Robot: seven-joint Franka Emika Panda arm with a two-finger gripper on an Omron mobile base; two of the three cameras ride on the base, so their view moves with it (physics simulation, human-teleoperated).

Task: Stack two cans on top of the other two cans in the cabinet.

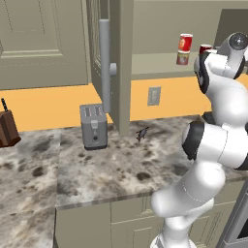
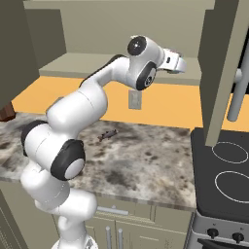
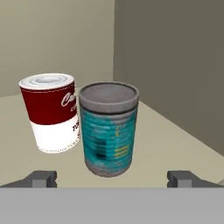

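Teal-blue can stands upright on the cabinet shelf, long axis vertical, grey lid facing up, label side toward the hand camera. Just to its left and slightly farther back stands the dark-red-and-white can, also upright, silver top up; the two look almost touching, though contact cannot be confirmed. Gripper sits in front of the teal-blue can, fingers spread wide with one tip on either side and clear of it, holding nothing. In the left base view, the bright red can rests upright on the same shelf to the left of the arm's wrist. Cabinet door stands open, its long grey bar handle vertical. Below, on the marbled counter, a grey toaster sits left of the door's edge; a black stovetop lies at the right end.
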